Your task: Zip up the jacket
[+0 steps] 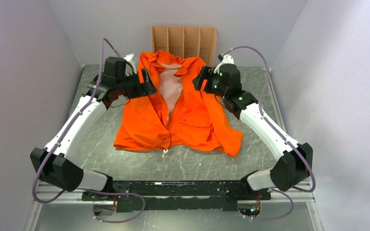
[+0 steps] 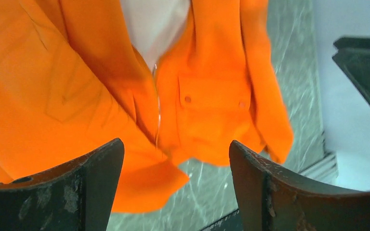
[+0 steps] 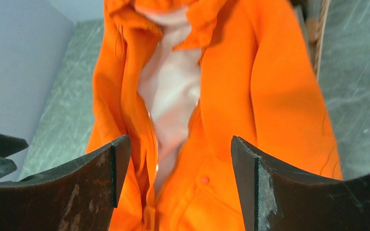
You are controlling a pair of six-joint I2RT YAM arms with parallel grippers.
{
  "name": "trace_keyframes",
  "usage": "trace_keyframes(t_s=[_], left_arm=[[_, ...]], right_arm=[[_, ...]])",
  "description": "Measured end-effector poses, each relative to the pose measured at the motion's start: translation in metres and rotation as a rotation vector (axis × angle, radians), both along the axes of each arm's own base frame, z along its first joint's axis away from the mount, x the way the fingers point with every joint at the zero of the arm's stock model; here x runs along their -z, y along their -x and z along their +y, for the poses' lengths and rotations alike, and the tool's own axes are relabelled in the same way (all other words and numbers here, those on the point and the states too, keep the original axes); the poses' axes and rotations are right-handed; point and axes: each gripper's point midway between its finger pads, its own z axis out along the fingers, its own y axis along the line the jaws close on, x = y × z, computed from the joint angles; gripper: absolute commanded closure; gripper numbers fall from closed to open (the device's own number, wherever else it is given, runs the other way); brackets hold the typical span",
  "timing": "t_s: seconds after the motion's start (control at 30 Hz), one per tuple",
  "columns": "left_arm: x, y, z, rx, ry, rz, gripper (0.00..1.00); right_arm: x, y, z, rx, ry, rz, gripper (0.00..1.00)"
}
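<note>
The bright orange jacket (image 1: 188, 115) lies flat on the table with its collar at the far end. Its front is open at the top and shows pale pink lining (image 1: 172, 86). The zipper (image 2: 158, 103) is joined along the lower part, with the slider around mid-chest. My left gripper (image 1: 149, 83) is open and empty above the jacket's left shoulder. My right gripper (image 1: 198, 79) is open and empty above the right shoulder. The left wrist view shows the jacket (image 2: 77, 96), a flap pocket (image 2: 214, 103) and the hem. The right wrist view shows the collar and lining (image 3: 171, 91).
A brown cardboard divider box (image 1: 183, 41) stands against the back wall behind the collar. The grey marbled table (image 1: 192, 163) is walled by pale panels left, right and back. A black rail (image 1: 173, 187) runs along the near edge between the arm bases.
</note>
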Motion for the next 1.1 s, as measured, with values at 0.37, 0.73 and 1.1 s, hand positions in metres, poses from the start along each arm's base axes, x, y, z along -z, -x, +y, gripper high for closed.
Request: trace_keyframes(t_s=[0.37,0.73,1.1], left_arm=[[0.066,0.089,-0.051,0.267,-0.224,0.145,0.17],[0.152,0.132,-0.069,0.358,-0.662,0.254,0.17],[0.164,0.123,-0.048,0.293,-0.814,0.242,0.79]], right_arm=[[0.075,0.086,-0.005,-0.098,0.077,0.127,0.21],[0.118,0.110,-0.010,-0.129,0.108,0.221,0.21],[0.121,0.112,-0.011,-0.132,0.110,0.226,0.21]])
